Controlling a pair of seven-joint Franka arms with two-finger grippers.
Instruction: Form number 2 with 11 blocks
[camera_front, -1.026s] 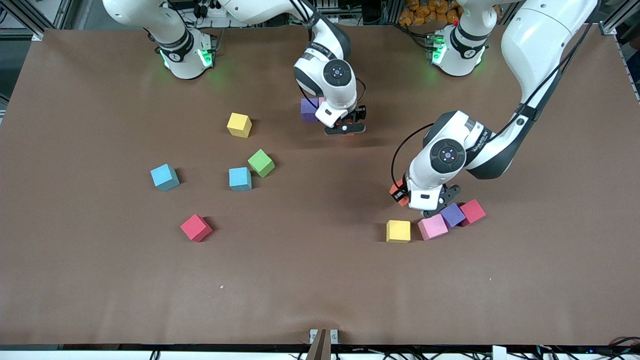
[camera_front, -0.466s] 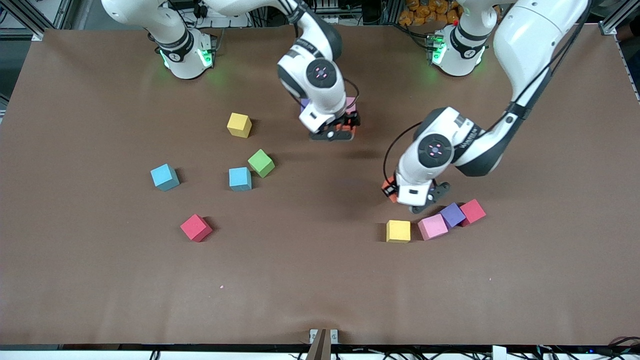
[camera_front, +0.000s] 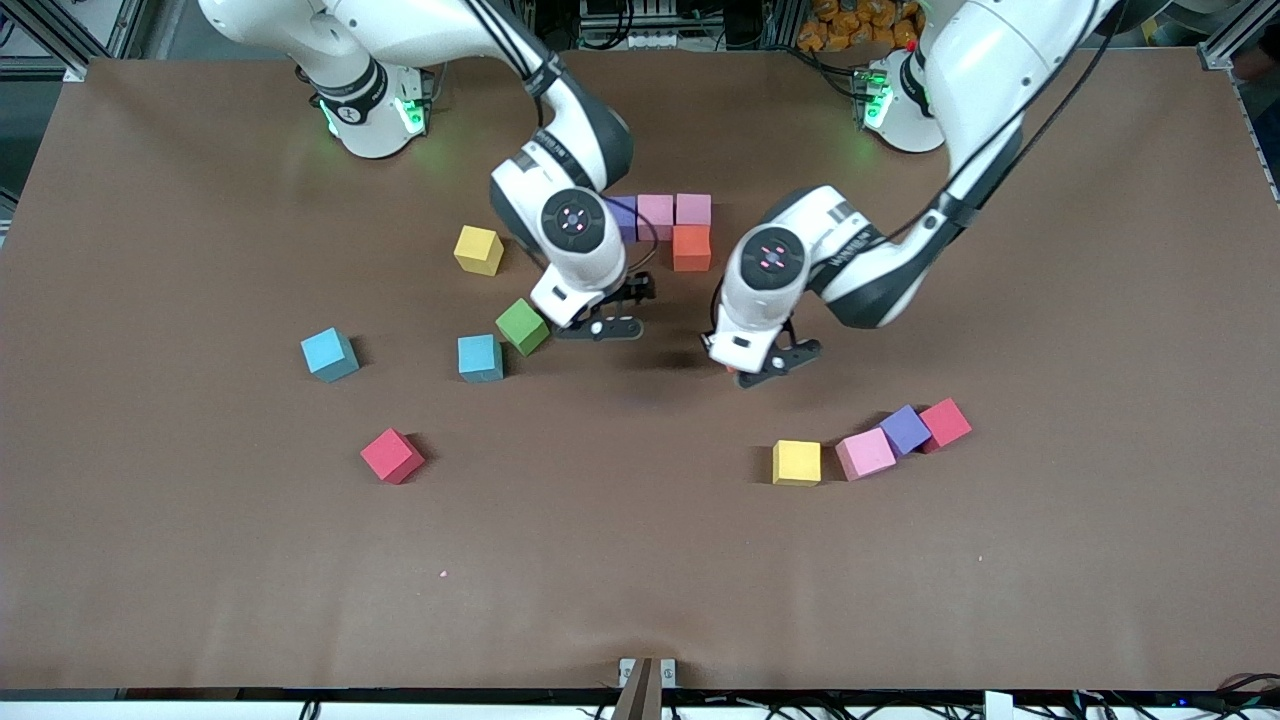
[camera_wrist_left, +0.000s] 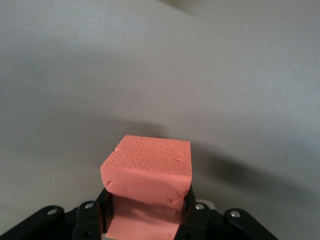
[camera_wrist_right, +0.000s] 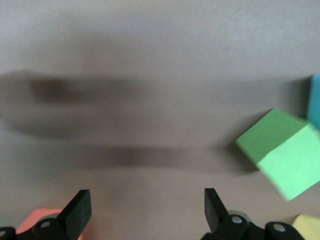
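My left gripper (camera_wrist_left: 145, 220) has carried its clamped orange block (camera_wrist_left: 147, 172) toward the row (camera_front: 665, 212), to be seated flush; right gripper (camera_wrist_right: 145, 210) wide, empty.

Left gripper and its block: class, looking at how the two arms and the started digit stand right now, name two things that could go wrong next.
1. The left gripper holds an orange block by its upper part only; it might tilt or slip when set down.
2. The open right gripper hangs close to the green block, with the left gripper near; the arms could bump, or knock the placed orange block out of line.
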